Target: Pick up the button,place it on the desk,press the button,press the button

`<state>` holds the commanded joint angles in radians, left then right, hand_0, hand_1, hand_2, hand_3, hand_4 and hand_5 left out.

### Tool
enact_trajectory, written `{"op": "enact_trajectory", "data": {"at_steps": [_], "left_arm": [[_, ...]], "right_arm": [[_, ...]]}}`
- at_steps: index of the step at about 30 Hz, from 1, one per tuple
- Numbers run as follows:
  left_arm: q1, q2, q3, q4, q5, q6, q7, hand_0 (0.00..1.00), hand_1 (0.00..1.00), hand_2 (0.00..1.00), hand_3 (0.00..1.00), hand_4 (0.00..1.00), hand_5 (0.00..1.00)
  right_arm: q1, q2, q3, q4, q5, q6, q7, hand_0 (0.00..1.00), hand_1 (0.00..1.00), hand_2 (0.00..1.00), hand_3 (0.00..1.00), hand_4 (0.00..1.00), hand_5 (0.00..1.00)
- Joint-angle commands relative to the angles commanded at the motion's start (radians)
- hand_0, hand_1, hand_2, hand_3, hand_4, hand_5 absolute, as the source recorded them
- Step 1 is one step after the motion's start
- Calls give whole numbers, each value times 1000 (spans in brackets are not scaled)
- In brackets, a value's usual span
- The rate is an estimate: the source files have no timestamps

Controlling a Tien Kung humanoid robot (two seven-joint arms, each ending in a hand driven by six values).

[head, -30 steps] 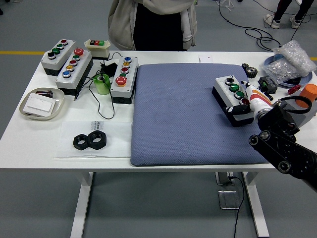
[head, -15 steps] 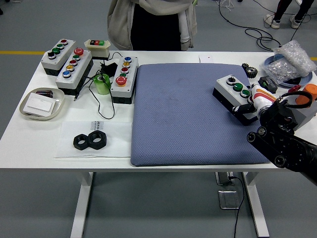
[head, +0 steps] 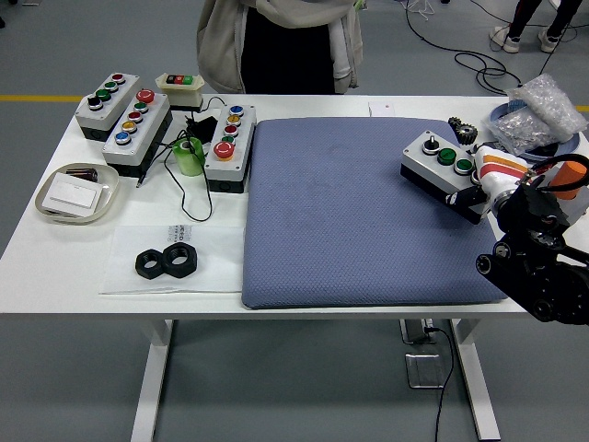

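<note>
A grey-and-black button box point(head: 436, 163) with a black knob and green buttons on top sits at the right edge of the blue mat point(head: 350, 212), tilted, its near end raised. My right hand point(head: 480, 187), white and orange at the fingers, is shut on the box's near right end. The black right forearm point(head: 538, 262) comes in from the lower right corner. My left arm is out of the picture.
Three more button boxes point(head: 136, 126) stand at the back left, with a small switch box point(head: 180, 85), a green tape roll point(head: 190, 155) and cables. Also here: a tray point(head: 78, 193), two black nuts point(head: 166, 262), an orange part point(head: 572, 172), a plastic bag point(head: 538, 115). A person point(head: 281, 41) stands behind the table.
My right hand has carried the button box right and toward the table's far side, and the forearm has drawn back to the right.
</note>
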<state>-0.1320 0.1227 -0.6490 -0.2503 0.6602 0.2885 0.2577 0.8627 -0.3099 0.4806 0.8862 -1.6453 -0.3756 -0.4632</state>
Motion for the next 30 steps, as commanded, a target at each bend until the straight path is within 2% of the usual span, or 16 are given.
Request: {"op": "enact_trajectory", "data": {"at_steps": [1,7,9,13,17,21,25,30], "left_arm": [[0,0,0,0,0,0,0,682,642,736,780,682,998],[0,0,-2,0,3,0,1,682,643,736,780,683,998],[0,0,-3,1,4,0,1,682,643,736,780,683,998],[1,0,-6,1,7,0,2,682,643,736,779,684,998],[2,0,-10,1,12,0,4,682,643,736,779,684,998],[4,0,-12,1,16,0,4,682,643,736,779,684,998],[6,-1,-13,1,19,-1,4,682,643,736,780,689,998],[8,-1,-16,1,22,-1,5,682,643,736,780,689,998]], "right_arm": [[1,-13,-5,17,15,5,18,418,343,444,550,800,38],[0,-116,-39,160,111,65,208,410,341,442,539,790,40],[0,-162,-54,221,122,116,291,410,341,442,539,790,40],[5,-203,-78,301,101,156,417,404,343,443,540,773,31],[13,-214,-110,351,84,166,441,404,343,443,540,773,31],[10,-210,-139,380,67,162,434,403,344,445,539,769,31],[4,-197,-156,378,56,163,422,412,357,453,551,767,29],[0,-173,-176,346,56,189,446,412,357,453,551,767,29]]}}
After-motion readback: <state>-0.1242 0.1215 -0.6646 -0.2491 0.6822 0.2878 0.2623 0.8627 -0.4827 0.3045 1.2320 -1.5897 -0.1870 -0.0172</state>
